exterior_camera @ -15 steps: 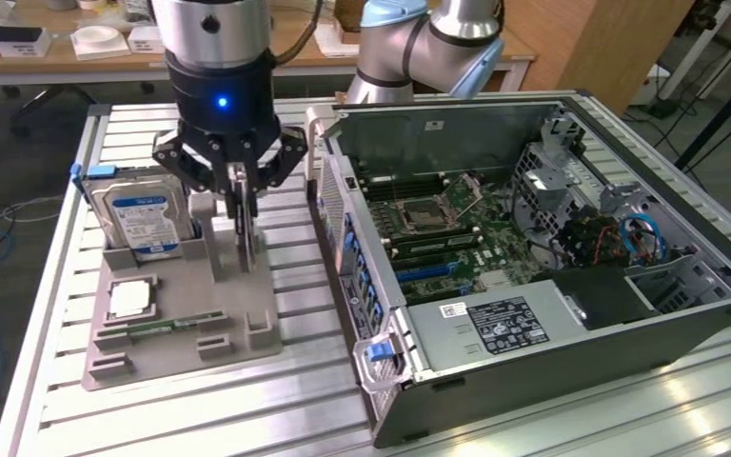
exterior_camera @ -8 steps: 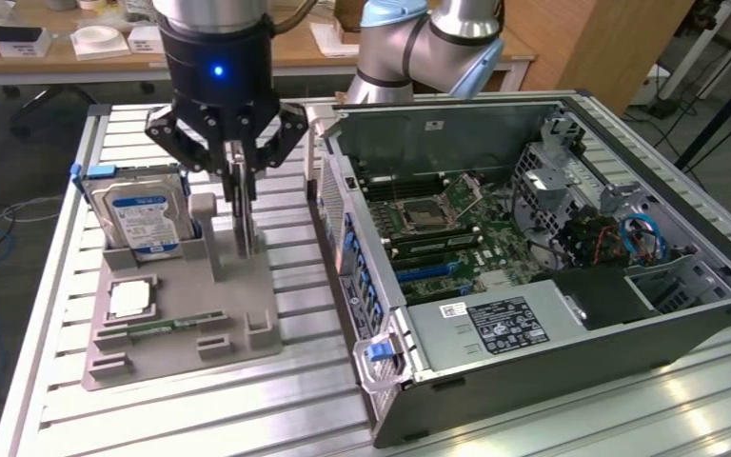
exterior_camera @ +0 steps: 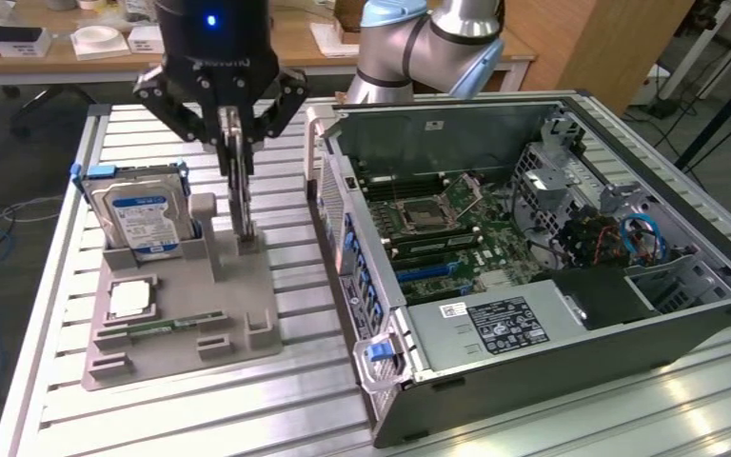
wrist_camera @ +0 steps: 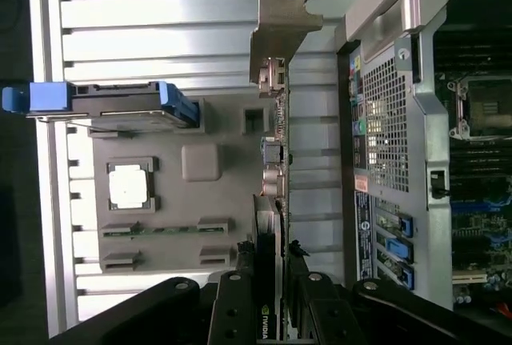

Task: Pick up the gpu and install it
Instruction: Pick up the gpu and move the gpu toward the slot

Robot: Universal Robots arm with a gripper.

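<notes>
your gripper [exterior_camera: 231, 133] is clamped on the gpu [exterior_camera: 245, 205]
the card stands upright at the edge of the grey holder [exterior_camera: 245, 305] nearest the computer case [exterior_camera: 569, 371]

The gpu [wrist_camera: 272, 177] bears the NVIDIA eye logo and lettering on its dark shroud. The hard drive [exterior_camera: 144, 219] has a blue-and-white label and the power supply [exterior_camera: 499, 326] a black one with a white sticker beside it, but their print is too small to read.
</notes>
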